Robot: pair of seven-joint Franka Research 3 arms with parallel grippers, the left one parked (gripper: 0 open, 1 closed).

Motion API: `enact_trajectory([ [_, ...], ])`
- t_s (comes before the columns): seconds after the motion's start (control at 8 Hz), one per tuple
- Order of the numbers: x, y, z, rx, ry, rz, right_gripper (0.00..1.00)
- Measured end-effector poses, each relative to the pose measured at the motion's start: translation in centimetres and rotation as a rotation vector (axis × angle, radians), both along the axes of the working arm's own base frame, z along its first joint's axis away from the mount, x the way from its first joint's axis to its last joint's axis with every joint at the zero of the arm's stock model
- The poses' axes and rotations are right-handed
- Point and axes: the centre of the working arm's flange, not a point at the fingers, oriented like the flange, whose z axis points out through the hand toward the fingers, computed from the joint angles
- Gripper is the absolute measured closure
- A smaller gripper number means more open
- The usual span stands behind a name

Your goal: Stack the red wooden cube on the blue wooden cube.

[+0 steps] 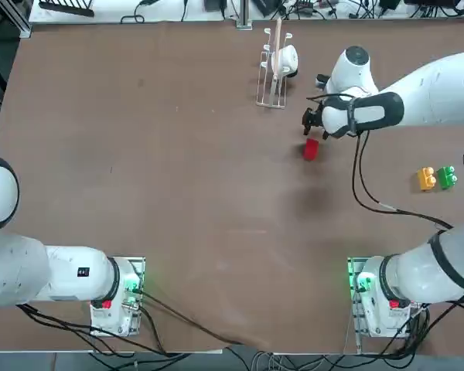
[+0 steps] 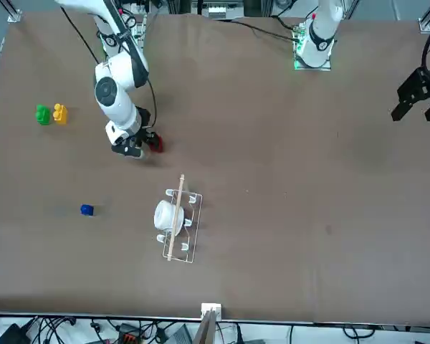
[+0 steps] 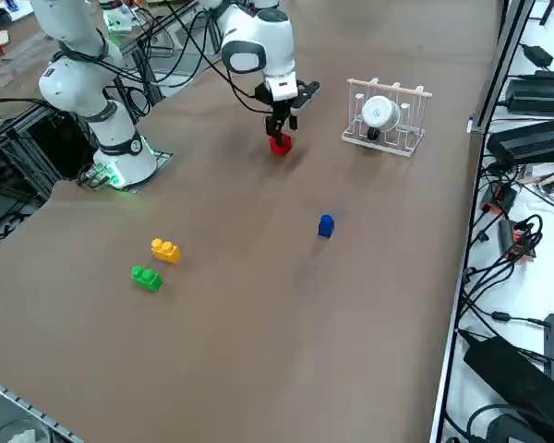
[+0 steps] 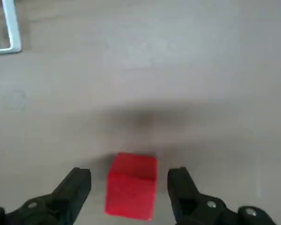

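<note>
Fingers of the right gripper [image 4: 129, 185] are standing wide astride the red cube [image 4: 131, 186], likely lining up a grasp; the blue cube [image 3: 326, 226] is sitting well apart, leaving stacking room.

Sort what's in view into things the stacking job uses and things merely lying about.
Job:
- red cube
- blue cube
- right pincer, open around the red cube

Lying about:
- orange block
- green block
- rack
- white cup
</note>
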Motion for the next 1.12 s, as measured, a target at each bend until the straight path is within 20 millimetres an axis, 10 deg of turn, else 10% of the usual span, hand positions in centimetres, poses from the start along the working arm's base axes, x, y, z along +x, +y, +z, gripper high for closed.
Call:
enact_trajectory([
  [1.12, -1.1, 0.2, -2.4, 0.002, 0.025, -0.006, 0.0],
])
